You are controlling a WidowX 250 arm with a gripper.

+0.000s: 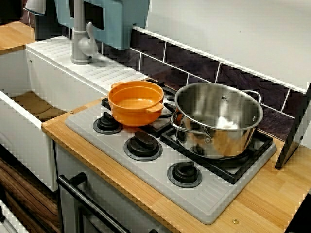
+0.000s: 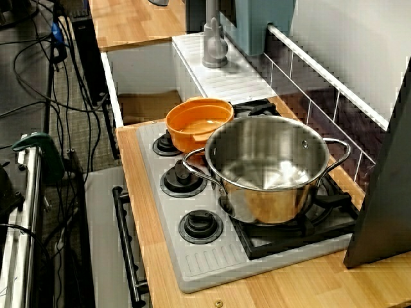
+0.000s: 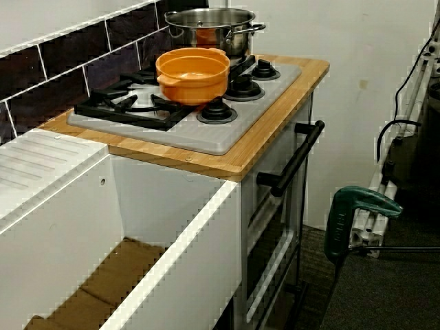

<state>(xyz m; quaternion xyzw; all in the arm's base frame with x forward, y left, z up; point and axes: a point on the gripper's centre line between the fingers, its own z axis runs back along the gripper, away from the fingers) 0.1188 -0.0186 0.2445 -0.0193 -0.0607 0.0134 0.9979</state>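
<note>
No gripper shows in any of the three views. An empty orange pot (image 1: 136,102) with two small handles sits on the left burner grate of the grey stovetop (image 1: 160,182). The same orange pot (image 2: 199,120) touches or nearly touches a larger steel pot (image 2: 266,168) in the view along the counter. The steel pot (image 1: 218,119) stands upright on the right grate, with pale reflections inside. From the sink end, the orange pot (image 3: 193,73) is in front and the steel pot (image 3: 210,27) behind it.
Three black knobs (image 1: 143,144) line the stovetop's front. A white sink basin (image 1: 29,104) and grey faucet (image 1: 81,41) lie to the left. A dark slab (image 1: 294,128) leans at the right end. The oven handle (image 3: 297,158) juts out; a green clamp (image 3: 357,216) stands beside it.
</note>
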